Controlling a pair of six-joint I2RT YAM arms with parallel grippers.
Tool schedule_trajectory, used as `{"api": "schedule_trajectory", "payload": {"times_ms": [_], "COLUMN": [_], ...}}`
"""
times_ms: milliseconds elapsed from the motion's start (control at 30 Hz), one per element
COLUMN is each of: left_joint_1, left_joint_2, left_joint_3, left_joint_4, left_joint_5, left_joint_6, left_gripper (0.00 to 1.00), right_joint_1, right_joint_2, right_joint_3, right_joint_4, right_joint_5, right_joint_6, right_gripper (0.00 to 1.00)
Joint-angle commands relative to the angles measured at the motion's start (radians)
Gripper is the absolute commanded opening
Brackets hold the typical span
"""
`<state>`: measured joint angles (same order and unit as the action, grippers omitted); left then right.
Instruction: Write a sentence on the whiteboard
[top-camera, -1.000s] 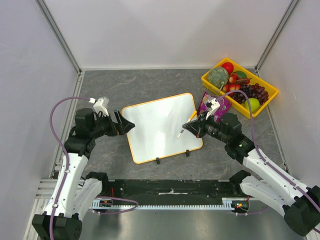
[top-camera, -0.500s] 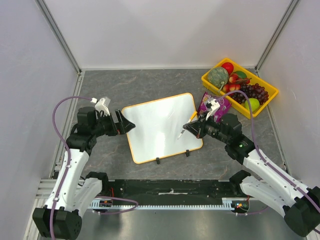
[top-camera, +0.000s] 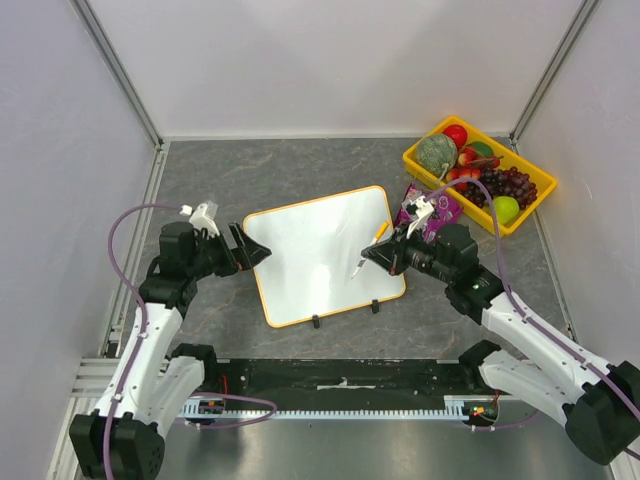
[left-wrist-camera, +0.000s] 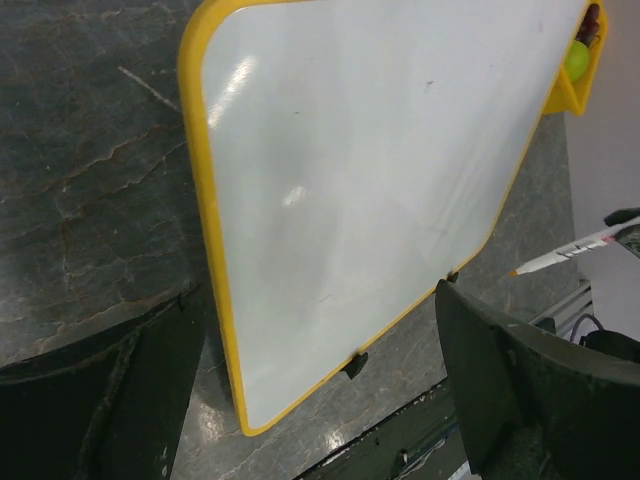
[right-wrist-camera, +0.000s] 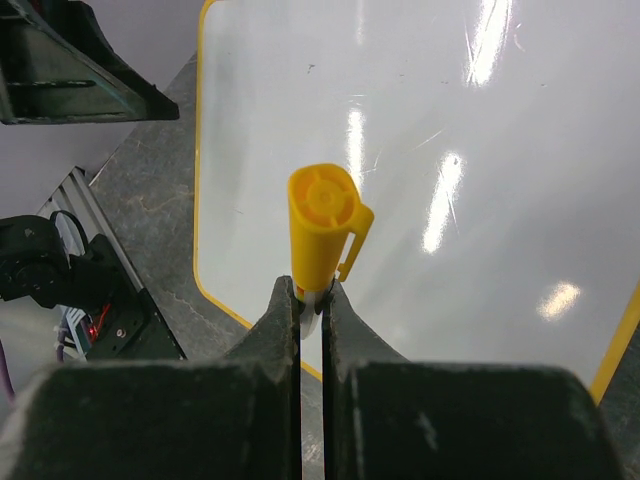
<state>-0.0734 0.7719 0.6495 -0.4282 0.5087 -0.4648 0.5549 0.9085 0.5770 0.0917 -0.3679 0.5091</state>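
The whiteboard (top-camera: 318, 255) lies flat mid-table, white with an orange-yellow rim and two black clips on its near edge. No sentence shows on it; its surface (left-wrist-camera: 370, 170) (right-wrist-camera: 460, 130) is blank. My right gripper (top-camera: 387, 252) (right-wrist-camera: 310, 295) hovers over the board's right part, shut on a white marker (top-camera: 370, 250) with its yellow cap (right-wrist-camera: 322, 228) on the back end and its tip pointing down at the board. My left gripper (top-camera: 250, 249) (left-wrist-camera: 318, 295) is open at the board's left edge. The marker (left-wrist-camera: 565, 257) also shows from there.
A yellow tray (top-camera: 505, 151) of toy fruit stands at the back right, with a purple packet (top-camera: 428, 212) between it and the board. Grey walls and metal posts close in both sides and the back. The arm bases and a black rail run along the near edge.
My left arm has eased slightly back and down by the board's left edge, still open. The right gripper with the marker has barely shifted over the board.
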Motion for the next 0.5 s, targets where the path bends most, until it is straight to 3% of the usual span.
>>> {"api": "schedule_trajectory", "payload": {"times_ms": [0, 267, 467], "left_joint_1": [0.007, 0.006, 0.007], "left_joint_2": [0.033, 0.040, 0.079], "left_joint_3": [-0.051, -0.250, -0.335], "left_joint_4": [0.100, 0.512, 0.715], "left_joint_5": [-0.078, 0.020, 0.072], "left_joint_6": [-0.072, -0.135, -0.101], "left_gripper": [0.98, 0.96, 0.94], "right_joint_1": [0.005, 0.005, 0.011], "right_joint_2": [0.016, 0.064, 0.115], "right_joint_3": [0.055, 0.072, 0.093], "right_joint_4": [0.063, 0.117, 0.172], "right_joint_5": [-0.031, -0.054, -0.065], "right_joint_6": [0.003, 0.022, 0.042], "right_gripper": [0.00, 0.00, 0.00]}}
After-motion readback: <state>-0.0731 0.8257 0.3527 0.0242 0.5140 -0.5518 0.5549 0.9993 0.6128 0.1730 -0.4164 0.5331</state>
